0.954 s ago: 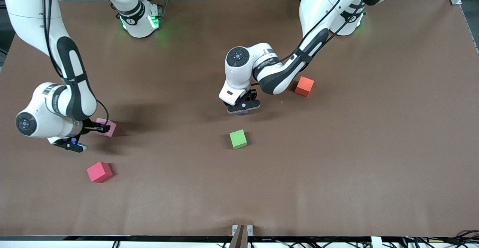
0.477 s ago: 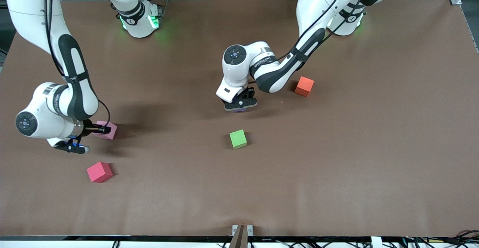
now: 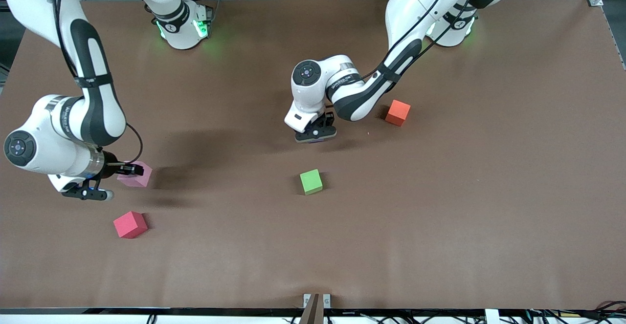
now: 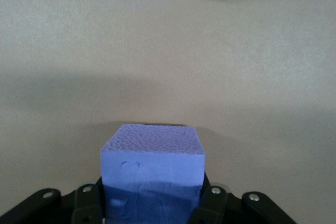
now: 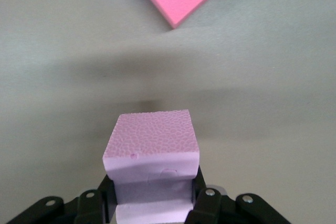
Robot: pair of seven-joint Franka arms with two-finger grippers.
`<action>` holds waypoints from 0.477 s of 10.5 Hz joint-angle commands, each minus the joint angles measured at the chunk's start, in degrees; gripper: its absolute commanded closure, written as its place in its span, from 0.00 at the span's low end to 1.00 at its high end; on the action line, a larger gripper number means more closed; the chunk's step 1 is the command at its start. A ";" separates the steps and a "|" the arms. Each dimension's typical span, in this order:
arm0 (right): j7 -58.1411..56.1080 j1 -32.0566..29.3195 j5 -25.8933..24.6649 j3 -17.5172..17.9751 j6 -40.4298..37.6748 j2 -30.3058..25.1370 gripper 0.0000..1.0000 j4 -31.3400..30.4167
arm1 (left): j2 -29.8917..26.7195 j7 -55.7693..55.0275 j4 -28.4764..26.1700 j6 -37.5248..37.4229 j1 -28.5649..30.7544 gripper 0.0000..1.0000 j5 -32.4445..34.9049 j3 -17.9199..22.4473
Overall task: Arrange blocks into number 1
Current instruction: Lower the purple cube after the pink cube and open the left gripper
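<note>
Purple block (image 4: 152, 166) and light pink block (image 5: 151, 153): matt foam look, pebbled grainy faces, few small dents; green block (image 3: 311, 182) matt, smooth; table (image 3: 440, 216) brown, matt, fine-grained; arm shells (image 3: 420, 1) glossy white plastic

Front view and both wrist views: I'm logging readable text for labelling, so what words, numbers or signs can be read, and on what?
Left arm: dark lettering on its white wrist link, too small to read.
Right arm: the same kind of lettering, too small to read.
Blocks, such as the purple block and the pink block: no text.
</note>
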 commanded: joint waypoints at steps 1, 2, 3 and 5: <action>4.60 2.95 -0.52 -0.47 0.06 -2.00 0.43 -3.28 | -0.92 0.13 -2.48 -0.06 0.16 1.00 0.68 -1.08; 5.66 3.74 -0.43 -0.39 0.06 -2.79 0.43 -4.16 | -1.27 0.04 -3.18 -0.15 0.25 1.00 0.68 -1.35; 6.36 4.79 -0.17 -0.38 -0.38 -3.67 0.43 -4.87 | -1.62 -0.05 -4.41 -0.15 0.86 1.00 0.68 -2.31; 8.91 6.20 -0.08 -0.30 -1.17 -4.12 0.43 -4.96 | -2.15 -0.14 -5.21 -0.15 1.56 1.00 0.68 -3.20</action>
